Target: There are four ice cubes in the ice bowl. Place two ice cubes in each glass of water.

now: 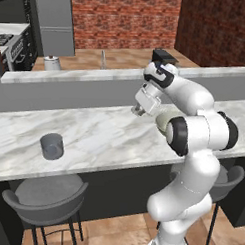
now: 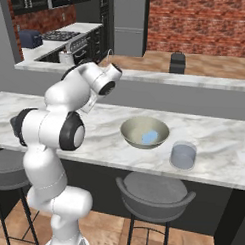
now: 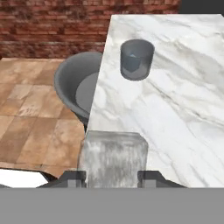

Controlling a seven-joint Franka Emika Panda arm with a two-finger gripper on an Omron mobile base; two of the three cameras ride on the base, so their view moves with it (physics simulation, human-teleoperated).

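Observation:
In the hand view my gripper (image 3: 113, 177) is shut on a pale translucent ice cube (image 3: 113, 155) held between its two dark tips, above the marble counter's edge. One glass of water (image 3: 137, 59) stands further along the counter; it shows at the left of the left base view (image 1: 52, 146). There my gripper (image 1: 139, 110) hangs over the counter's middle. The ice bowl (image 2: 125, 128) sits right of the arm and holds pale-blue ice cubes (image 2: 150, 137). The second glass (image 2: 183, 155) stands right of the bowl. My arm partly hides the bowl (image 1: 163, 117) in the left base view.
Grey stools (image 1: 47, 194) (image 2: 154, 193) stand under the counter's front edge. Behind runs a raised back counter (image 1: 86, 75) with a small white pot (image 1: 52, 62) and a dark box (image 2: 177, 62). A tiled floor lies below.

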